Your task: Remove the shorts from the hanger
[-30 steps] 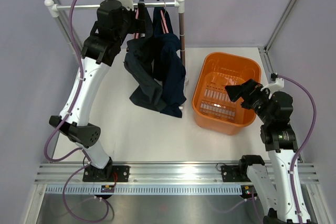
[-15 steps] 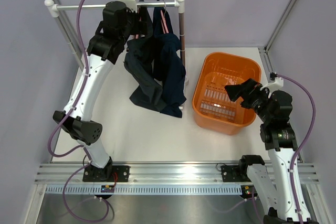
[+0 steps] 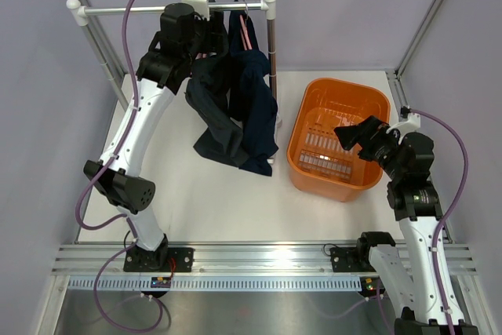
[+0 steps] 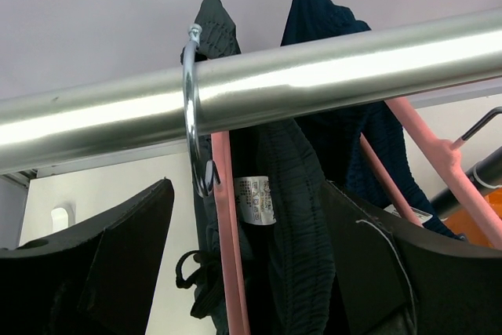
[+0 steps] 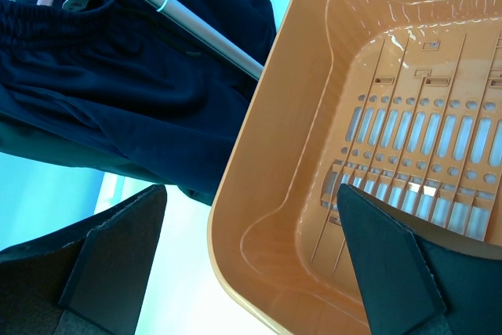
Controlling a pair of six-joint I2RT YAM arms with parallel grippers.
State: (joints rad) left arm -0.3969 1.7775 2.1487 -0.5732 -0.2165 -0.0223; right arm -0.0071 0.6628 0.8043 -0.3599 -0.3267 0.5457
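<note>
My left gripper (image 4: 249,194) has crept down and rightward to the rail (image 4: 329,72). It sits spread just under the rail, with the shorts (image 4: 292,186) at their waistband and a pink hanger (image 4: 223,194) between its fingers; I cannot tell if they touch. The white label (image 4: 256,200) on the waistband is too small to read. The shorts hang at the table's (image 3: 196,194) 12 o'clock, drooping at 9 o'clock of the orange basket (image 5: 314,76). My right gripper (image 5: 251,217) hovers spread above the basket's rim.
</note>
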